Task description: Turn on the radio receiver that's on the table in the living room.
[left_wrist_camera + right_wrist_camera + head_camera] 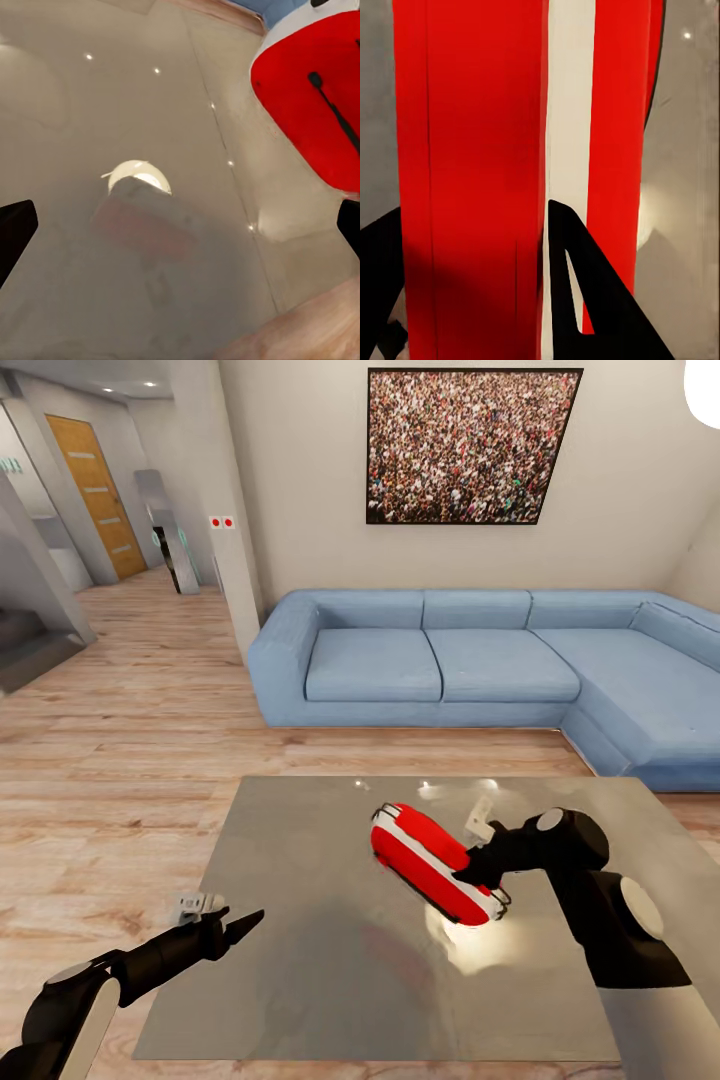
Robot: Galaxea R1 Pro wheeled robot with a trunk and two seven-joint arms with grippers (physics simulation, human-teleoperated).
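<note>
Living room's reached: sofa (480, 660) behind, table (300, 920) right in front of you. Radio (432, 863) is held up in the air above the table, right of the middle. Your right gripper (478, 872) is on it, fingers (585, 292) spread w/ the red body between them; it's holding the radio up. Left gripper (240, 925) hovers over the near left of the table, spread, holding nothing. Approach looks done; the switch-on itself prob. still left, dial not visible.
</note>
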